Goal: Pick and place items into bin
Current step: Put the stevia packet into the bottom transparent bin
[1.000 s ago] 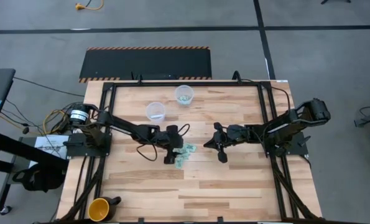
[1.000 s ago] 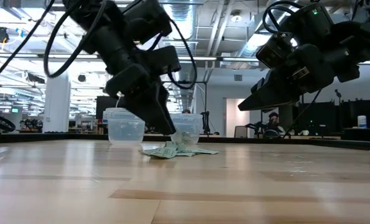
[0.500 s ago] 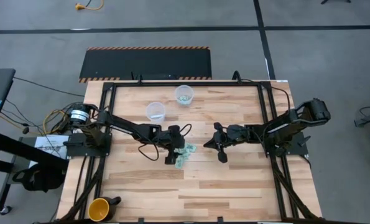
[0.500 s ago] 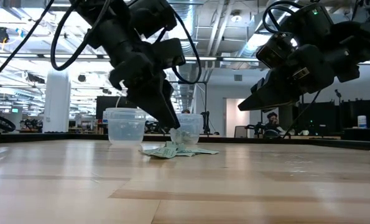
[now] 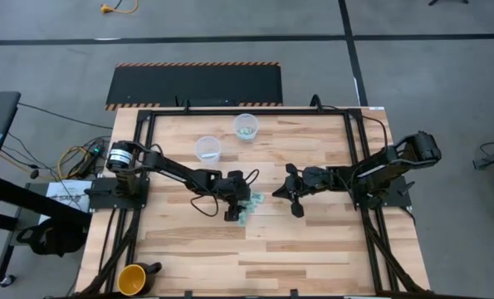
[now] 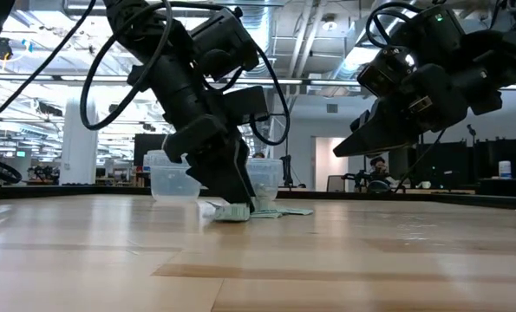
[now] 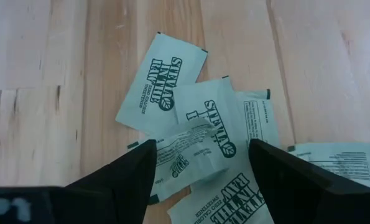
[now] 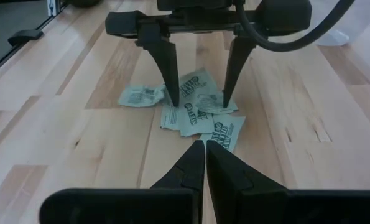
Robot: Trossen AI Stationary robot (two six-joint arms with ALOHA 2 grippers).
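Observation:
Several mint-green and white packets point(image 5: 250, 202) lie flat in a loose, overlapping pile mid-table, also seen in the low view point(image 6: 279, 211). My left gripper point(image 5: 239, 206) is open and lowered onto the pile from above. In the left wrist view point(image 7: 200, 158) its fingers stand on either side of a crumpled packet point(image 7: 191, 149). My right gripper point(image 5: 280, 193) is shut and hovers above the table to the right of the pile, pointing at it point(image 8: 204, 163). Two clear plastic cups stand toward the far edge; the far one point(image 5: 246, 126) holds a few green pieces. My left gripper points down with its fingertips point(image 8: 172, 99) at the level of the pile, one on each side of the crumpled packet point(image 8: 200, 102). I cannot tell whether they touch that packet or the ones under them.
The nearer clear cup point(image 5: 207, 148) stands left of the far one. A yellow mug point(image 5: 133, 278) sits at the table's near left corner. A black frame rail point(image 5: 247, 109) runs along the table's far edge. Bare wood lies on the near side of the pile.
My left gripper has come down from just above the packets onto the pile, shifting slightly toward the table's right. The packets have shifted slightly. My right arm has kept still.

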